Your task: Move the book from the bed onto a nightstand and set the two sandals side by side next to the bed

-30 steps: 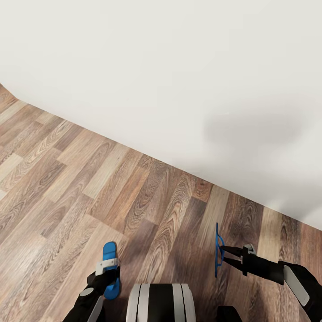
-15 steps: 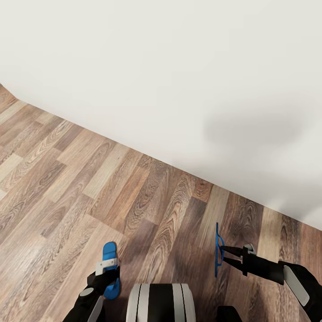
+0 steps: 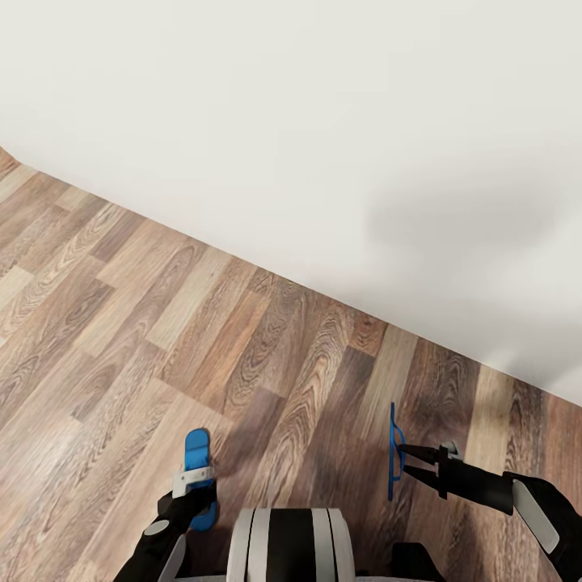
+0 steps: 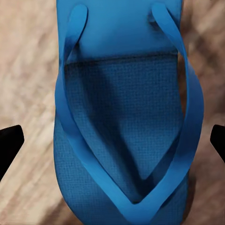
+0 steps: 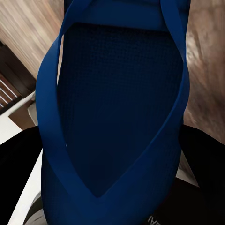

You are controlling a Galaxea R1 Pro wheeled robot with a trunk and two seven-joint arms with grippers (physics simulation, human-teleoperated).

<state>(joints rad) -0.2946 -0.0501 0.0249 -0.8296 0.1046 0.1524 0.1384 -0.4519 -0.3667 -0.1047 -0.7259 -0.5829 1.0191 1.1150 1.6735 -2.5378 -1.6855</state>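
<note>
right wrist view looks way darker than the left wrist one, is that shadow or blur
Shadow, mostly: in the right wrist view the sandal renders deep navy, shaded and close to the lens, its weave still crisp; in the left wrist view the other sandal is bright blue, better lit, with strap shadows across its sole; the head view shows a soft grey shadow patch on the white wall.

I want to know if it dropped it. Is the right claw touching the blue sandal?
Touching. In the head view the right claw has its two fingers closed on the edge-on blue sandal, which hangs upright off the floor.
</note>
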